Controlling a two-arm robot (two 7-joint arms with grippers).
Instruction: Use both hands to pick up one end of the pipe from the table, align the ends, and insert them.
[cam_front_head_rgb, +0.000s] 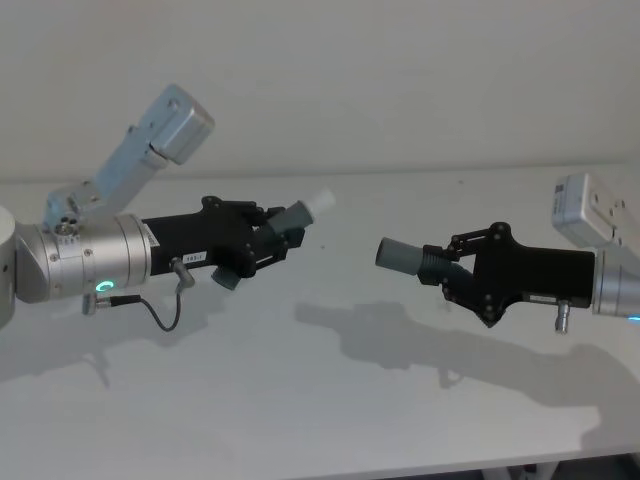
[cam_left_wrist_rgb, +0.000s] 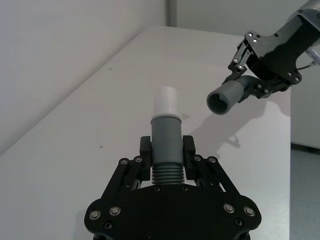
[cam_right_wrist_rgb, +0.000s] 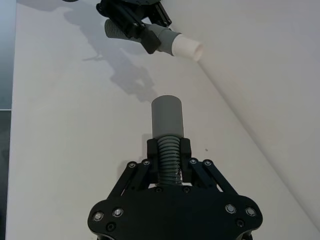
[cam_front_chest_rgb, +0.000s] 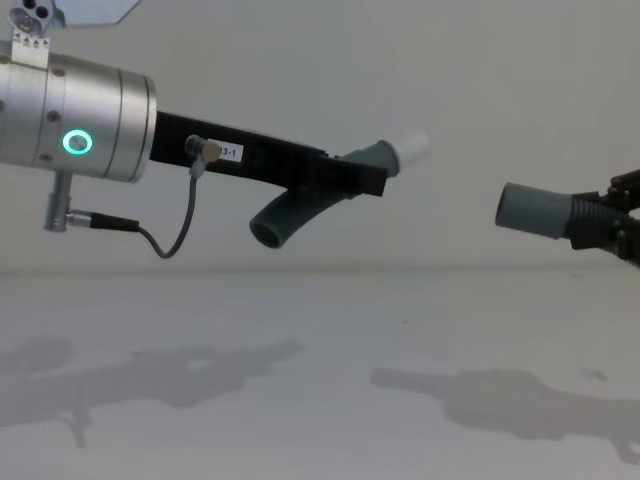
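Both pipe pieces are held up above the table (cam_front_head_rgb: 300, 410). My left gripper (cam_front_head_rgb: 285, 232) is shut on the smooth part of one dark-grey piece (cam_left_wrist_rgb: 165, 131). That piece's white plug tip (cam_front_head_rgb: 321, 203) points up and toward the right, and its other end (cam_front_chest_rgb: 279, 223) hangs below the jaws. My right gripper (cam_front_head_rgb: 447, 266) is shut on the ribbed part of the other piece (cam_right_wrist_rgb: 167, 152). Its open grey collar (cam_front_head_rgb: 398, 254) faces left toward the plug. A clear gap separates the plug tip (cam_front_chest_rgb: 412, 147) from the collar (cam_front_chest_rgb: 535, 211), and the plug sits higher.
A pale wall rises behind the table's far edge (cam_front_head_rgb: 400, 168). Shadows of both arms lie on the bare table surface (cam_front_chest_rgb: 300, 420). A thin cable (cam_front_head_rgb: 160, 315) loops under the left wrist.
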